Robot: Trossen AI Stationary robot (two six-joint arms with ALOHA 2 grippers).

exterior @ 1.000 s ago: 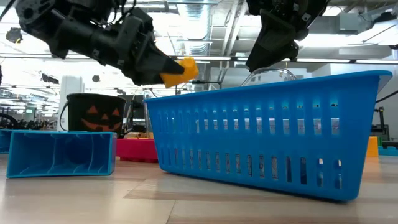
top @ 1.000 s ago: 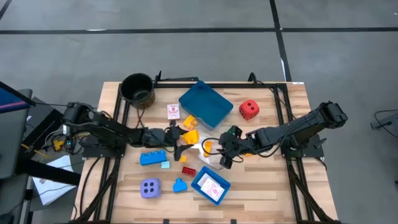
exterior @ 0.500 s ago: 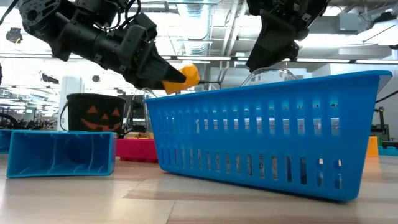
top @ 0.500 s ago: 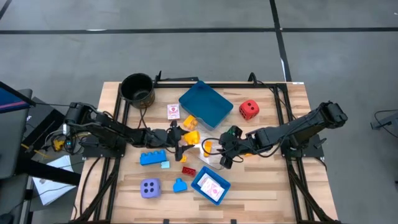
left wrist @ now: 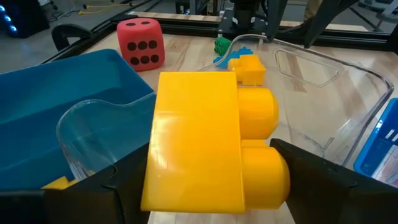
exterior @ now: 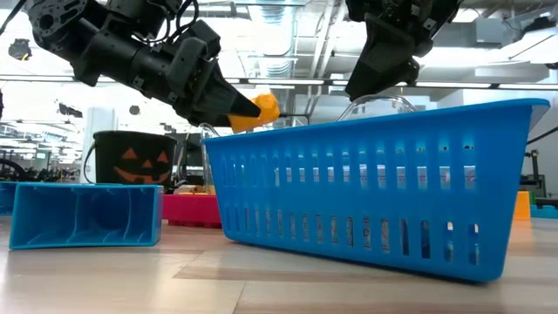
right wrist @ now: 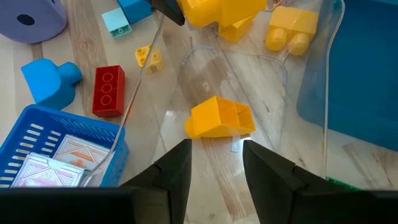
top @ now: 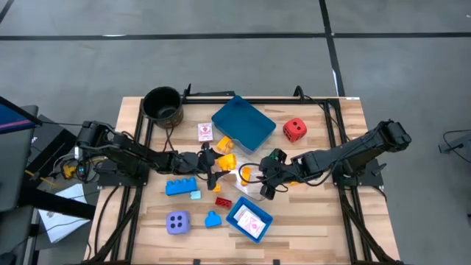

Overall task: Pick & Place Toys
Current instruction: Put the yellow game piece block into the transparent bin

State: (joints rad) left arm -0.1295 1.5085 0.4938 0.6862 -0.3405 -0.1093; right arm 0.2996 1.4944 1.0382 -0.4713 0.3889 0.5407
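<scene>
Above the clear tray (left wrist: 323, 74), my left pincer (top: 209, 163) pinches a yellow brick (left wrist: 211, 140), probably for dropping inside.

Pot (top: 163, 105) behind left, cards (top: 252, 221) in front basket (top: 237, 214) (die (top: 294, 130) right)

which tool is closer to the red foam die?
Right. The right tool sits just below-left of the red foam die in the high view; the left tool is farther left, beyond the blue tray.
</scene>
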